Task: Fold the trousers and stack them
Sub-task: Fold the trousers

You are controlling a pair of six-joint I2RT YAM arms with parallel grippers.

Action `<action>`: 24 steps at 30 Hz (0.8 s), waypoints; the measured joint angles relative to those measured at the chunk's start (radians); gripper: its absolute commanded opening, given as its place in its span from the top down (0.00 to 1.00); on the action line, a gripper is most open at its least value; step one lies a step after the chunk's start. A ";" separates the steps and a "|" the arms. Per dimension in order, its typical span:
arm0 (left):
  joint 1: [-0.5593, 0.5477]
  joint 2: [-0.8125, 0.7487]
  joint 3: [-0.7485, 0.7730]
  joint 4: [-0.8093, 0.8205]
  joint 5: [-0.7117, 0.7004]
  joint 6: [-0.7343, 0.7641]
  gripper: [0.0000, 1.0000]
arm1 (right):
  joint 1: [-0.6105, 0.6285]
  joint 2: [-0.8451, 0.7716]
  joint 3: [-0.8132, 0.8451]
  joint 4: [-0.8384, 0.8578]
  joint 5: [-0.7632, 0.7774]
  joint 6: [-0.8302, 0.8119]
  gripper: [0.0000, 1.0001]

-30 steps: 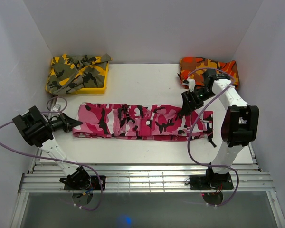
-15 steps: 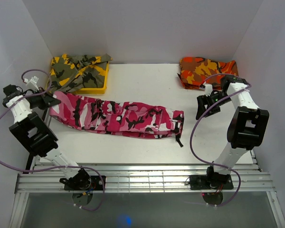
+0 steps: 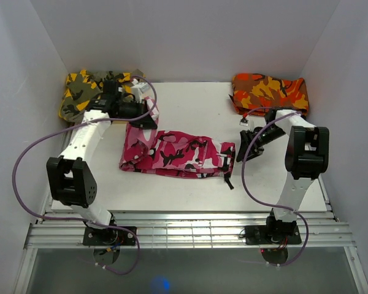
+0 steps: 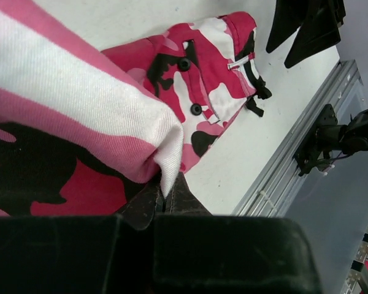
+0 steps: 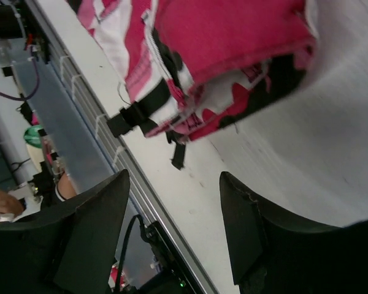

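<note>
Your left gripper (image 4: pixel 164 197) pinches trousers (image 3: pixel 178 153) hem, raised upper left of centre, for folding leg over. Your right gripper (image 3: pixel 245 148), fingers apart, empty, hovers beside waistband, ready to pin.

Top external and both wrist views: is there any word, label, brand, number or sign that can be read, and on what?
No text can be read in any view.
The trousers, orange-red garment and yellow-olive garment show only camouflage print, with no lettering.
</note>
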State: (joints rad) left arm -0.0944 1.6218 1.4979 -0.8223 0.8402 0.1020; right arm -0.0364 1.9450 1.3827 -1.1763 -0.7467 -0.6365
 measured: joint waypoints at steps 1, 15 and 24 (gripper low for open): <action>-0.047 0.009 -0.009 0.027 -0.028 -0.037 1.00 | 0.014 0.014 -0.001 0.003 -0.030 0.004 0.34; -0.554 0.293 -0.073 0.322 -0.371 -0.401 1.00 | 0.177 0.087 -0.069 0.195 -0.140 0.195 0.92; -0.519 0.299 -0.185 0.401 -0.433 -0.523 1.00 | 0.095 0.030 -0.110 0.193 -0.009 0.231 0.92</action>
State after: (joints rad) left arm -0.6132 1.9205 1.3132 -0.4217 0.4072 -0.4213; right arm 0.0582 1.9747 1.2724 -0.9829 -0.7559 -0.4057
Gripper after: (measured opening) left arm 0.031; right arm 0.223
